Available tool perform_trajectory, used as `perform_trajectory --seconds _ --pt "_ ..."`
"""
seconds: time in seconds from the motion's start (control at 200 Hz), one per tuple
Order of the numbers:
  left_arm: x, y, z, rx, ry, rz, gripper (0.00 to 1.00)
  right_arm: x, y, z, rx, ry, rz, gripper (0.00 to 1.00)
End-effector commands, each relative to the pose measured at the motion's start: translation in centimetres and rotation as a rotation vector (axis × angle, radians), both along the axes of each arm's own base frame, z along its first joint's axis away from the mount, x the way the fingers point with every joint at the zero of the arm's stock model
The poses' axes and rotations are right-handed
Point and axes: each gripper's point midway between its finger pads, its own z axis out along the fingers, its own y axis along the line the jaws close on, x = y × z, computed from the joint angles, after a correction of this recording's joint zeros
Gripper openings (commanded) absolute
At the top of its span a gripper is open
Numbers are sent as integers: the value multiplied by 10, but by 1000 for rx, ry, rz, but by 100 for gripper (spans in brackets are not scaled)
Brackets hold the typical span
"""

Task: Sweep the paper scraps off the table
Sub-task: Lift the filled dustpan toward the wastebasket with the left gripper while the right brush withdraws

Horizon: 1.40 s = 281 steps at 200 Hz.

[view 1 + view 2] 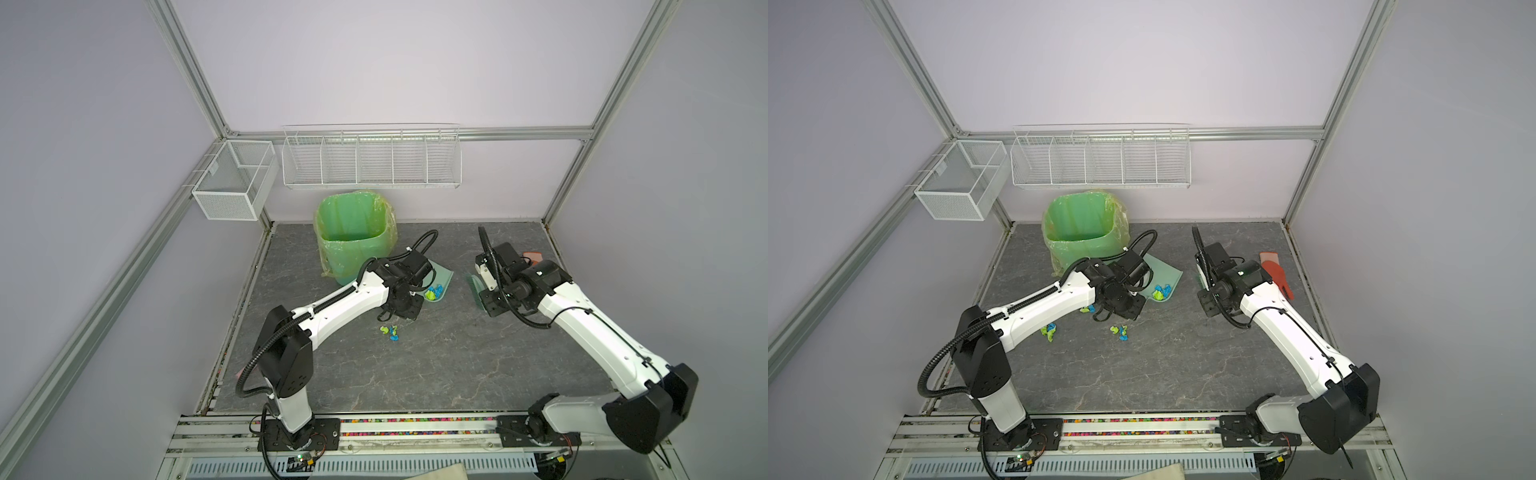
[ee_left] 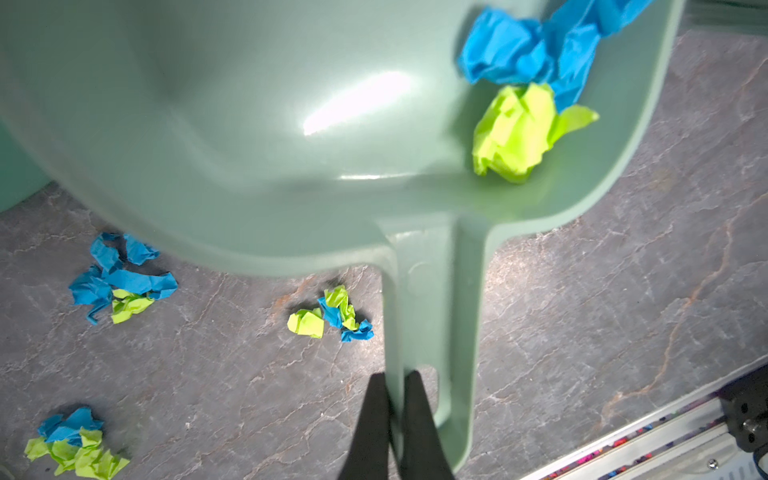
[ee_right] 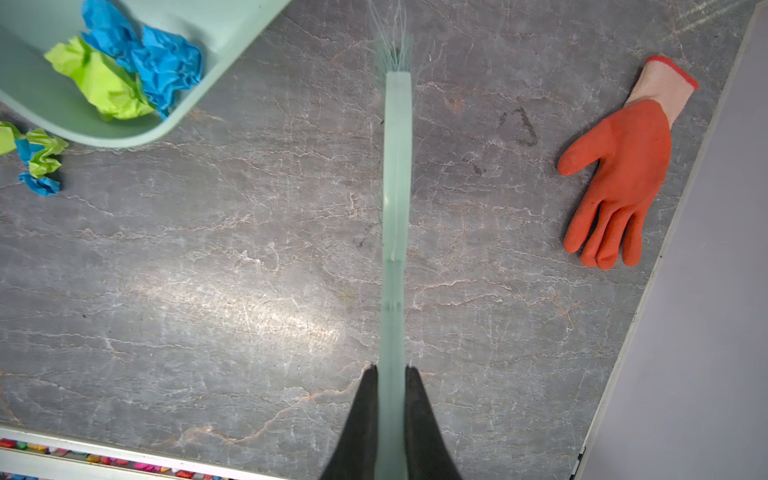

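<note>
Several paper scraps (image 2: pixel 515 129), blue and lime, lie bunched in one corner of the pale green dustpan (image 2: pixel 249 124). Three more small clusters rest loose on the table (image 3: pixel 249 291); in both top views they lie between seven and eight o'clock from the pan, as with this cluster (image 1: pixel 1119 332). The left gripper (image 2: pixel 395 378) is clamped on the pan's handle. The right gripper (image 3: pixel 390 368) pinches the handle of a green brush (image 3: pixel 397 166), near the pan at its three o'clock. An orange glove (image 3: pixel 619 174) lies flat at three o'clock from the brush. A lined green bin (image 1: pixel 353 232) stands at ten o'clock from the pan.
</note>
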Motion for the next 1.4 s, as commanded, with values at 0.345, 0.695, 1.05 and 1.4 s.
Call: perform_trajectory --seconds 0.345,0.695,1.05,1.4 --pt "10 -3 44 -43 -34 -10 0 -3 4 -12 49 10 -9 7" --pt "26 7 89 -73 -113 27 0 -8 9 -21 73 42 7 7" --pt "41 28 122 8 -216 60 0 -10 11 -22 93 34 19 7" --pt "48 38 138 24 -258 72 0 -16 10 -17 112 26 22 7"
